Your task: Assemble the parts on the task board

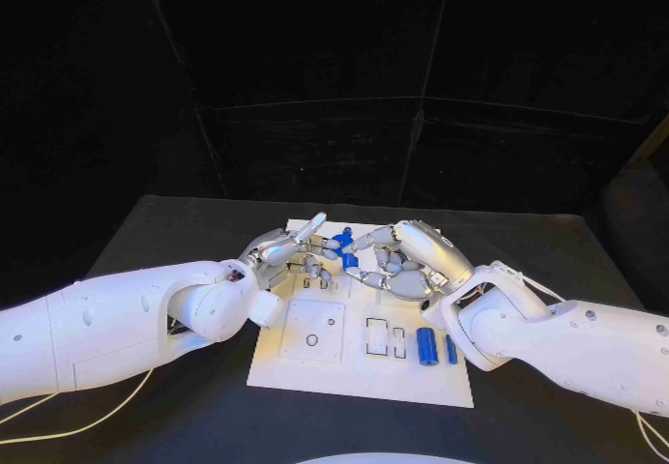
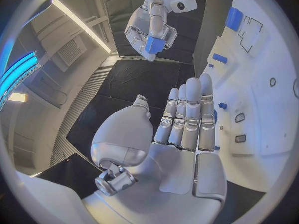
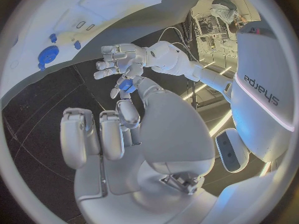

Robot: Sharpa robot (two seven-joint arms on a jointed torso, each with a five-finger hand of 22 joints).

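Observation:
The white task board (image 1: 360, 375) lies in the middle of the black table. Both hands hover over its far end, facing each other. My right hand (image 1: 407, 261) pinches a small blue part (image 2: 154, 45) at its fingertips; the right wrist view shows the same part (image 3: 126, 84) held just in front of my left hand (image 3: 121, 59). My left hand (image 1: 286, 253) holds nothing, its fingers straight and side by side (image 2: 187, 117). Blue pieces (image 1: 344, 242) show between the two hands. Two blue cylinders (image 1: 426, 345) lie on the board's near right part.
The board (image 2: 268, 59) has outlined slots and small holes, a blue block (image 2: 233, 19), a blue bar (image 2: 219, 58) and a small blue peg (image 2: 222, 105). A round blue part (image 3: 48, 55) sits on the board. Black table surrounds the board.

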